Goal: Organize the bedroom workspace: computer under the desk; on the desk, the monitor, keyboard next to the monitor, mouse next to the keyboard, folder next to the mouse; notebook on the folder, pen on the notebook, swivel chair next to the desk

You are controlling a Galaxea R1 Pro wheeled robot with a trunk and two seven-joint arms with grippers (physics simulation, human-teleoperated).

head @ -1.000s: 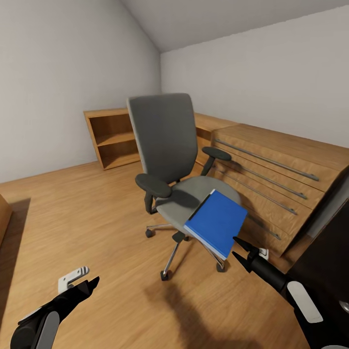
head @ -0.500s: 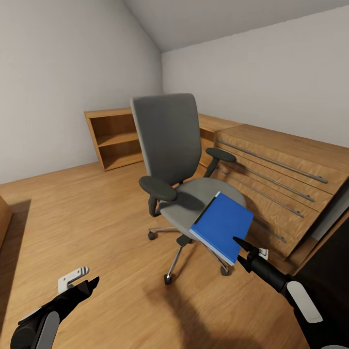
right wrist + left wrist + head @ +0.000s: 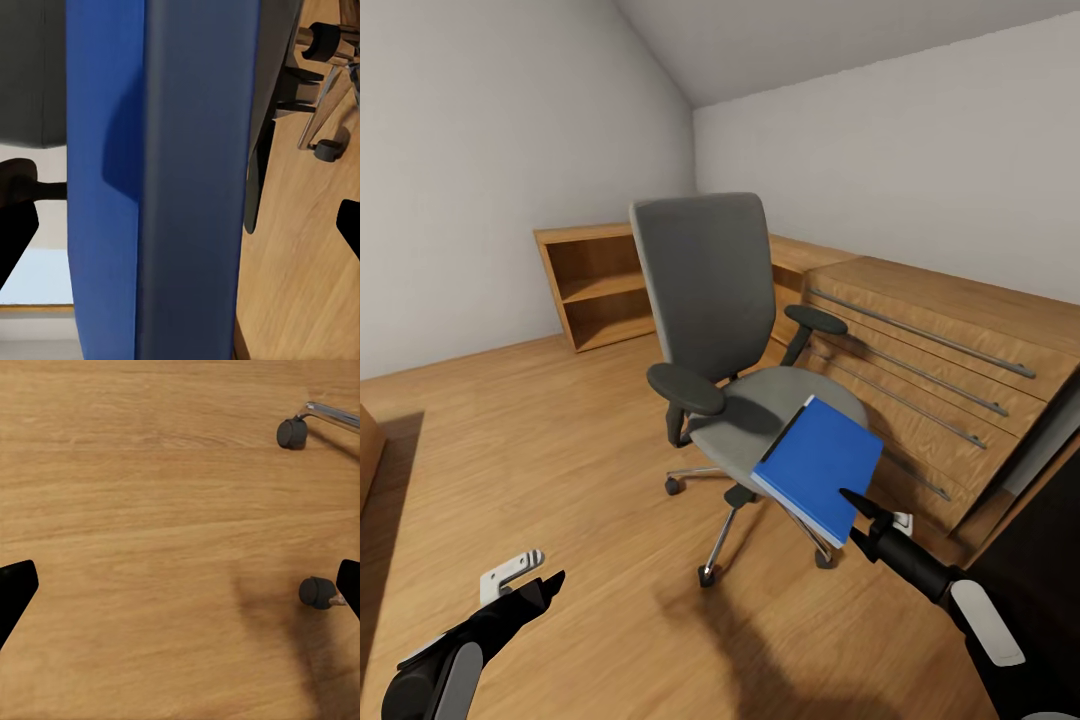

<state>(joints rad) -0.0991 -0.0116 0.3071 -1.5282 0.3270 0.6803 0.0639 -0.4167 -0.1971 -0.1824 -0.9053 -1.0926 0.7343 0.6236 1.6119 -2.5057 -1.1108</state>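
Note:
The grey swivel chair stands in the middle of the wooden floor with its back towards the far walls. The blue folder lies tilted on the front right of its seat and overhangs the edge. My right gripper is open, its tips just at the folder's near lower corner. In the right wrist view the folder's edge stands close ahead between the spread fingers of the right gripper. My left gripper hangs open and empty low over the floor; its wrist view shows two chair casters.
A light wooden drawer chest with long metal handles stands right behind the chair. An open wooden shelf unit sits in the far corner. A glossy black surface fills the lower right edge. Bare floor stretches to the left.
A second ago the camera shifted a little, so the chair and folder sit slightly further right in the picture. Over the last half second nothing has moved.

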